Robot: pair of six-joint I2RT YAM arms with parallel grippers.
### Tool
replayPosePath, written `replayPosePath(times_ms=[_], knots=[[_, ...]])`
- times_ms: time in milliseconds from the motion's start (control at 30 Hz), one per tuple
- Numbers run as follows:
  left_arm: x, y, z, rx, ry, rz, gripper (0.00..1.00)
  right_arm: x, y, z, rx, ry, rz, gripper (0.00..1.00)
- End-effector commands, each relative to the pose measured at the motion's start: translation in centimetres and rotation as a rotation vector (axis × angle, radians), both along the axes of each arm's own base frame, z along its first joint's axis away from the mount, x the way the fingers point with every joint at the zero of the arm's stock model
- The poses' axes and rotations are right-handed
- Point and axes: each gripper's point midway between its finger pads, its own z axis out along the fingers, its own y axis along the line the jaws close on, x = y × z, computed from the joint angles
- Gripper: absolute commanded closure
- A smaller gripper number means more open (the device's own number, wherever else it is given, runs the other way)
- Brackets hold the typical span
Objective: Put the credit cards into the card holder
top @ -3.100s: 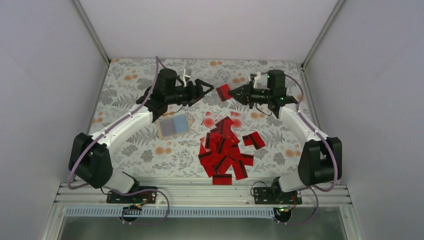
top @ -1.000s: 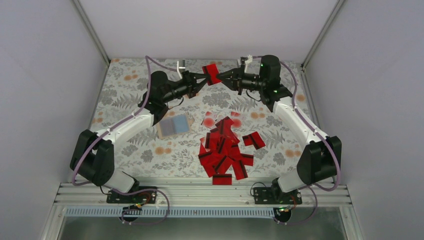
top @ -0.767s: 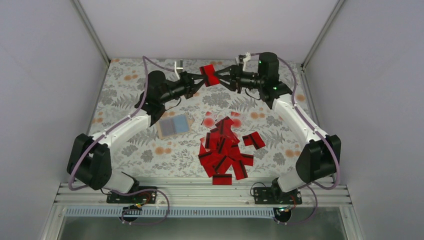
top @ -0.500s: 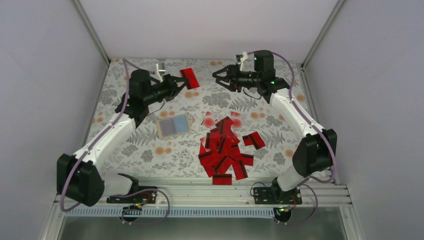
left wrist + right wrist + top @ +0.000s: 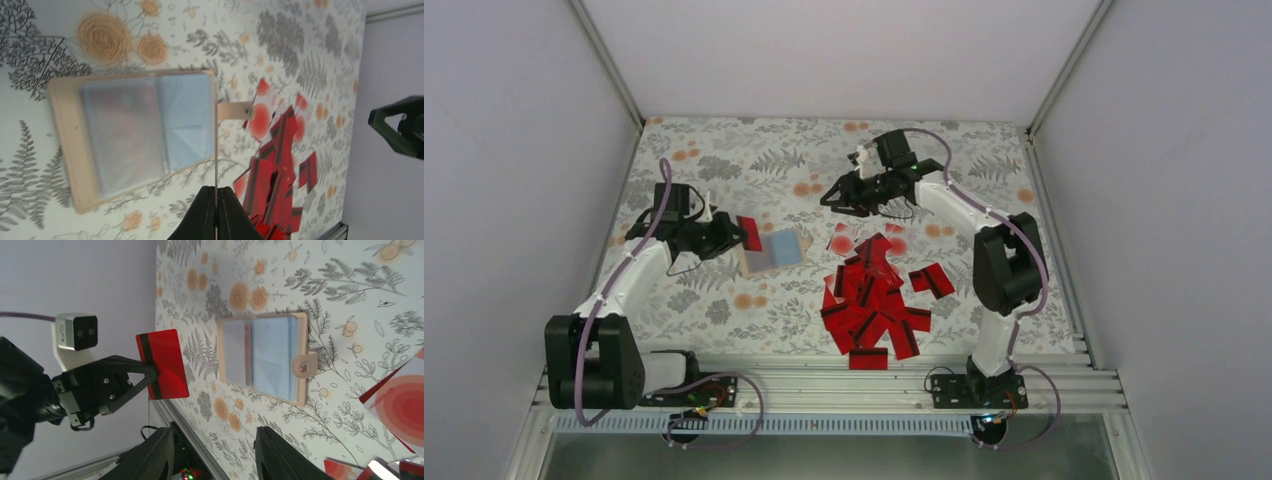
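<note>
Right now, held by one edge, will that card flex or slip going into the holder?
Probably stiff: the card juts flat from the left claw, unsagging. Thin and glossy, it may pivot in that edge pinch.

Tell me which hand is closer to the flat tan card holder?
Left. The left gripper, pinching a red card, is beside the flat tan card holder; the right gripper is farther, beyond its far-right corner.

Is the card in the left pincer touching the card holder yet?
Apart. Right wrist view: patterned cloth shows between the red card in the left pincer and the card holder.
</note>
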Motion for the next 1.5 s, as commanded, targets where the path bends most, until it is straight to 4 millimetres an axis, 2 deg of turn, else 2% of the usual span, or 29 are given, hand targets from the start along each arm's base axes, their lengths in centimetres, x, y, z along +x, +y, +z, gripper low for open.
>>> replayPosePath(times_ms=[0,133,300,467,633,900,1133,1467], knots=[[-2.6,-0.1,-2.2,-0.008,0.055,-0.140,0.98,-0.9,2.3,-0.3,-0.028,-0.066,0.108,0.58],[-3.0,-0.4,-3.6,-0.041,0.065,-0.168,0.98,-1.5,3.6,-1.6,-0.043,-0.048,0.151,0.58],[-2.6,-0.7,-5.6,-0.054,0.094,-0.200,0.98,-1.9,5.0,-2.9,-0.058,-0.040,0.203,0.59],[-2.0,-1.0,-6.6,-0.076,0.113,-0.224,0.98,-2.4,6.2,-3.8,-0.060,-0.022,0.248,0.64],[-1.8,-1.2,-7.5,-0.088,0.130,-0.240,0.98,-2.7,7.2,-4.6,-0.065,-0.010,0.273,0.64],[-2.3,-1.8,-7.9,-0.136,0.149,-0.262,0.97,-2.6,8.3,-6.0,-0.064,0.009,0.300,0.64],[-3.1,-2.3,-8.2,-0.171,0.172,-0.274,0.98,-2.0,9.1,-6.3,-0.046,0.021,0.307,0.64],[-3.7,-2.6,-9.0,-0.183,0.201,-0.283,0.97,-2.0,9.2,-7.2,-0.049,0.036,0.314,0.65]])
